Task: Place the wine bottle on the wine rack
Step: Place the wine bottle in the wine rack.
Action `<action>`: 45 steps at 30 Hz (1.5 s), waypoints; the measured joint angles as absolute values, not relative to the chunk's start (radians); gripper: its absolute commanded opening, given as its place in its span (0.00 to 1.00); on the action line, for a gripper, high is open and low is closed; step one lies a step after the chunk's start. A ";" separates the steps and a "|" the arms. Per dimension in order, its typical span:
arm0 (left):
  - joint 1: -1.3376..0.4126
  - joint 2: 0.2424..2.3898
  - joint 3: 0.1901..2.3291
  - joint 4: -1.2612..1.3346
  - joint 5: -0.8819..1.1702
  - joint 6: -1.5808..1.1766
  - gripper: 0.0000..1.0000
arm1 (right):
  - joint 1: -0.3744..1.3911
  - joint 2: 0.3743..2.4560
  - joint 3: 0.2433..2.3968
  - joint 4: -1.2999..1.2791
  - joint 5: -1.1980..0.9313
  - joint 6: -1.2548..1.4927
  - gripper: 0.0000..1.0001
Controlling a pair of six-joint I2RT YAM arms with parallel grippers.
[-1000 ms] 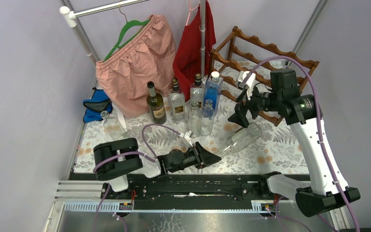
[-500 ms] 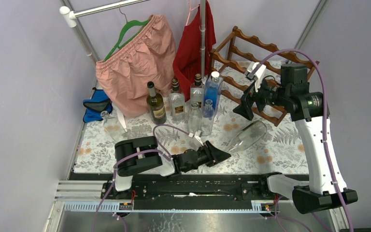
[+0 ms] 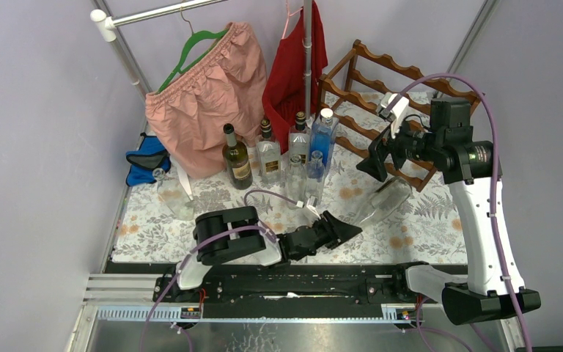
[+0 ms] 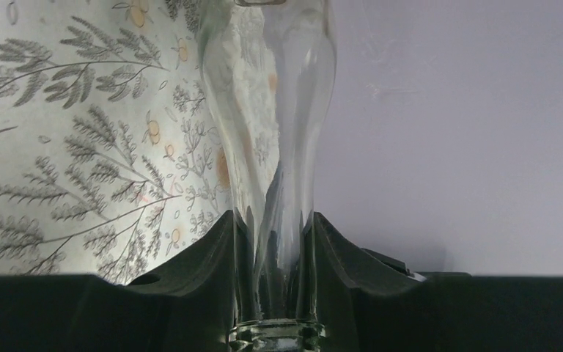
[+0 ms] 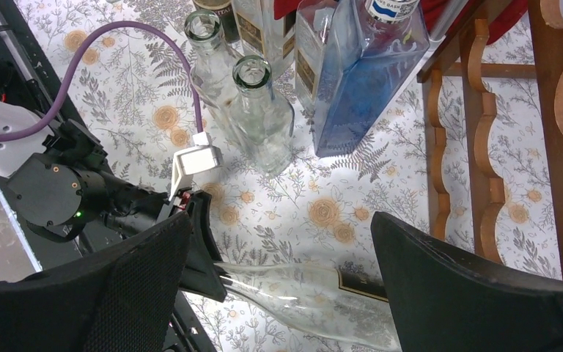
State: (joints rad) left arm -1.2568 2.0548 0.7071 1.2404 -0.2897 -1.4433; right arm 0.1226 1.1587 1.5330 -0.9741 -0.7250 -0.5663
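Sliding right since a second ago, our left gripper [image 3: 348,232] clenched the neck of the light, slick, fragile bottle [image 3: 387,198], which we judged the best hold, while our right gripper [image 5: 278,231] gaped above.

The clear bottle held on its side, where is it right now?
In the top view, the clear bottle is held right of centre above the floral cloth, just in front of the wine rack, its neck in the left gripper.
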 measured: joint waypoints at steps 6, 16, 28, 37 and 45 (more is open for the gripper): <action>-1.257 2.095 0.773 1.244 -0.324 -1.444 0.00 | 0.109 1.148 1.519 -0.974 -0.727 -0.561 1.00; -1.247 2.145 0.833 1.248 -0.350 -1.452 0.00 | 0.097 1.145 1.507 -0.974 -0.729 -0.555 1.00; -1.232 2.150 0.859 1.248 -0.349 -1.457 0.00 | 0.091 1.145 1.500 -0.974 -0.751 -0.551 1.00; -1.221 2.199 0.930 1.258 -0.348 -1.472 0.00 | 0.091 1.145 1.500 -0.974 -0.754 -0.550 1.00; -1.221 2.244 0.944 1.267 -0.353 -1.495 0.00 | 0.087 1.140 1.498 -0.973 -0.757 -0.544 1.00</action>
